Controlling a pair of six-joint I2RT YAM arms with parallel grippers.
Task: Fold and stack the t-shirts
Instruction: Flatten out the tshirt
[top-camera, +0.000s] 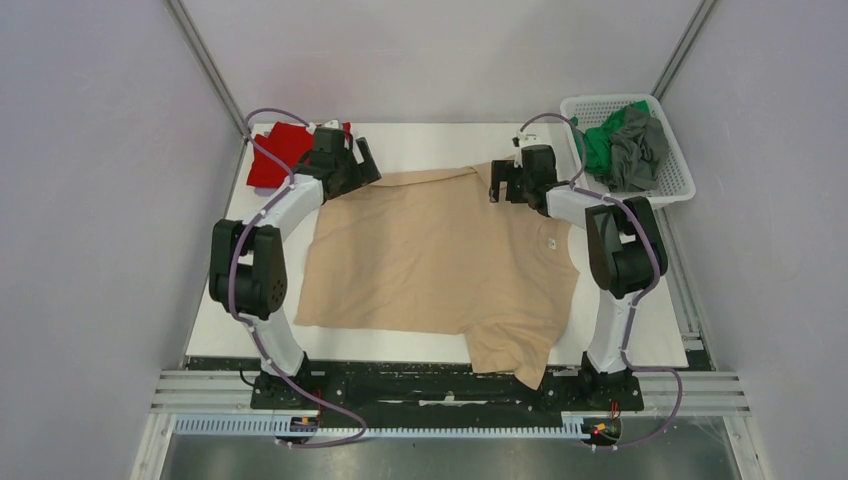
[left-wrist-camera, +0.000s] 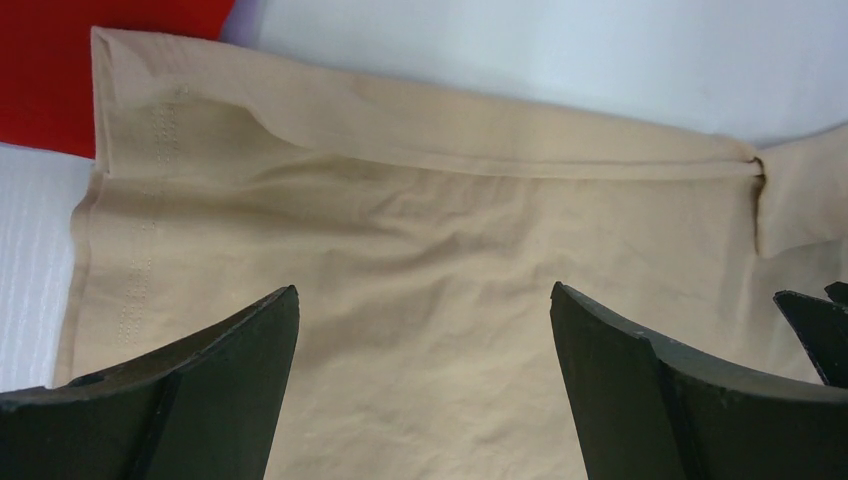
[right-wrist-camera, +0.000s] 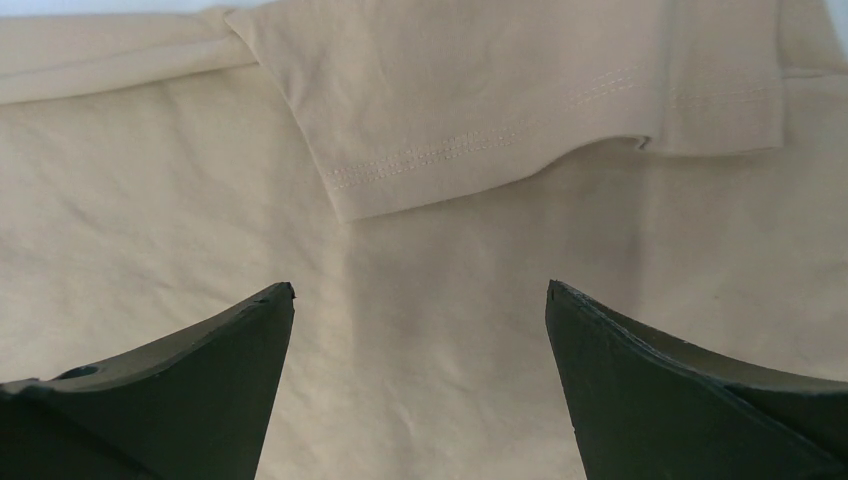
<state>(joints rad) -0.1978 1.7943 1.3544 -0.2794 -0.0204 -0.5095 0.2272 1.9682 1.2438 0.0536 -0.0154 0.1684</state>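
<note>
A large beige t-shirt (top-camera: 440, 260) lies spread on the white table, one sleeve hanging over the near edge. Its far edge is folded over into a narrow strip (left-wrist-camera: 430, 130), and a sleeve is folded inward (right-wrist-camera: 520, 110). My left gripper (top-camera: 352, 165) is open above the shirt's far left corner, holding nothing (left-wrist-camera: 425, 300). My right gripper (top-camera: 503, 185) is open above the shirt's far right part, holding nothing (right-wrist-camera: 420, 295). A folded red t-shirt (top-camera: 280, 150) lies at the far left, just behind the left gripper; it also shows in the left wrist view (left-wrist-camera: 100, 60).
A white mesh basket (top-camera: 640, 180) at the far right holds a green shirt (top-camera: 602, 140) and a grey shirt (top-camera: 638, 150). The white table surface (top-camera: 430, 140) shows beyond the beige shirt. Grey walls close in on both sides.
</note>
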